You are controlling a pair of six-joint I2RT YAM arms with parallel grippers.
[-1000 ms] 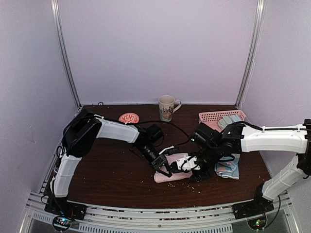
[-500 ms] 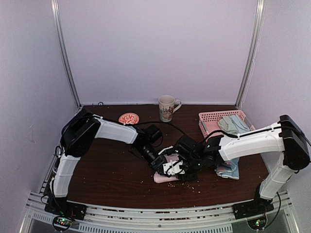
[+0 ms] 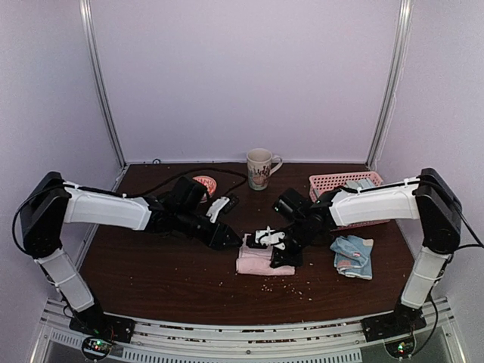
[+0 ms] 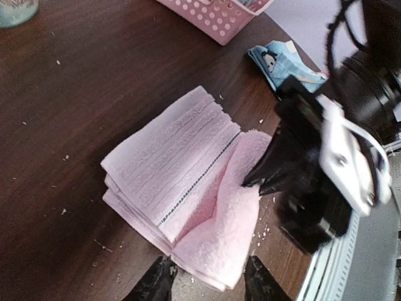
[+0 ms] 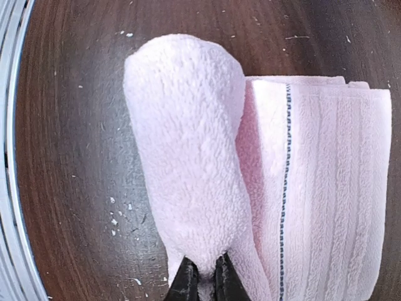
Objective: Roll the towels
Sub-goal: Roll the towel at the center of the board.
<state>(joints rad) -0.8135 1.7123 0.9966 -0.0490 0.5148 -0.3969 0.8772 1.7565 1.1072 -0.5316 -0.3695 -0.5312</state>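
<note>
Pink towel [image 3: 263,262] lies folded on the table [image 3: 151,265], nearer to the arm bases than the mug [image 3: 259,168] and almost straight in front of it. One end of the towel is turned up into a soft loose roll. The right wrist view shows this roll clearly; from above only its right part is hidden under the right gripper [image 3: 271,243]. The right gripper has its fingers pressed together on the edge of that rolled flap. The left gripper [image 4: 207,285] stands with its fingers apart and nothing between them, just at the near corner of the towel; only its two dark tips show, cut off by the bottom edge.

A blue towel [image 3: 354,255] lies to the right of the mug and nearer the bases. The left wrist view shows a pale patch with a small figure on it, too blurred to name. A pink lattice basket [image 3: 331,181] stands right of the mug, with grey-green towels [image 3: 361,184] inside, partly hidden by the right arm. The print on the mug is too small to read. Left of the mug, an orange-and-white round thing [image 3: 203,181] is half covered by the left arm. Pale crumbs [image 3: 291,287] lie in front of the pink towel.
</note>
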